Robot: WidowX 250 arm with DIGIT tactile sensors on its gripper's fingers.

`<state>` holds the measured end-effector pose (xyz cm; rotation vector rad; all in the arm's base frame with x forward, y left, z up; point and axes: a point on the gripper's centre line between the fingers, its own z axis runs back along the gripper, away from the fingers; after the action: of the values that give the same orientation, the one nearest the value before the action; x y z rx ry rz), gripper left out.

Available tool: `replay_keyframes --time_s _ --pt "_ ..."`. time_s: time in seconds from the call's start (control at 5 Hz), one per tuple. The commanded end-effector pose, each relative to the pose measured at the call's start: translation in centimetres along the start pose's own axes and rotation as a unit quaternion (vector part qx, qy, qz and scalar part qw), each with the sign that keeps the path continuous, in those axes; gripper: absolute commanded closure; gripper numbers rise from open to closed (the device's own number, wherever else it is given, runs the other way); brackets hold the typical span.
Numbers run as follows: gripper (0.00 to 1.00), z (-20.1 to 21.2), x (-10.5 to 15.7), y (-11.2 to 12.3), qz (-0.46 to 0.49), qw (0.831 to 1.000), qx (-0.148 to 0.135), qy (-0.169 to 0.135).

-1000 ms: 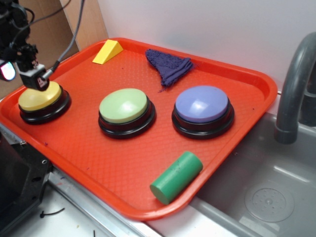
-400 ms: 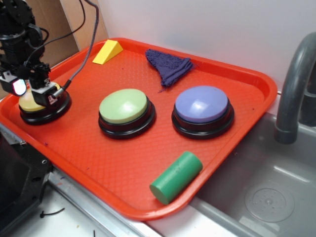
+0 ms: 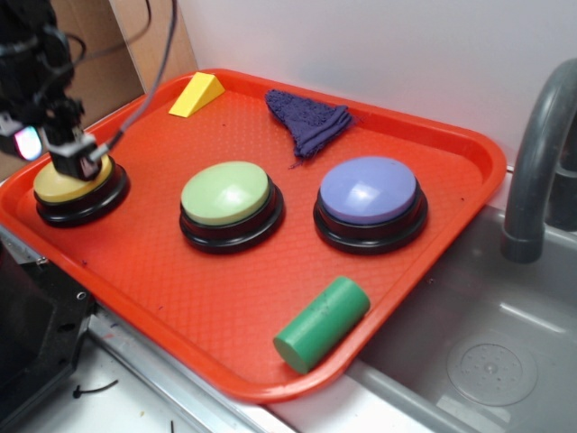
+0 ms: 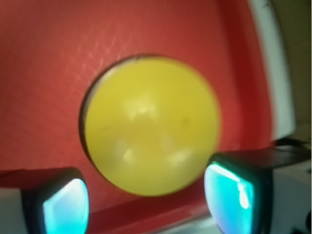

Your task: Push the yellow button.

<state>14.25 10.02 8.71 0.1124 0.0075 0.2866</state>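
Observation:
The yellow button, a domed yellow cap on a black base, sits at the left end of the red tray. My gripper hangs right over its top, close to or just touching the cap. In the wrist view the yellow button fills the middle, and my gripper is open, with its two teal-lit fingertips wide apart at the button's near edge. It holds nothing.
On the tray there are also a light green button, a purple button, a yellow wedge block, a crumpled purple cloth and a green cylinder. A grey faucet and a sink lie to the right.
The gripper dropped down onto the yellow button, then rose a little. The button and the other objects stay in place.

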Motion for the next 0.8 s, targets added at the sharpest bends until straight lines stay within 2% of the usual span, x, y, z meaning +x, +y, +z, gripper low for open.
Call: replay_keyframes --time_s 0.0,0.6 --pt "0.0 3.4 1.2 1.1 -0.01 0.999 -0.003 -0.035" --pt "0.0 4.6 2.3 0.4 -0.017 0.999 0.005 -0.038"
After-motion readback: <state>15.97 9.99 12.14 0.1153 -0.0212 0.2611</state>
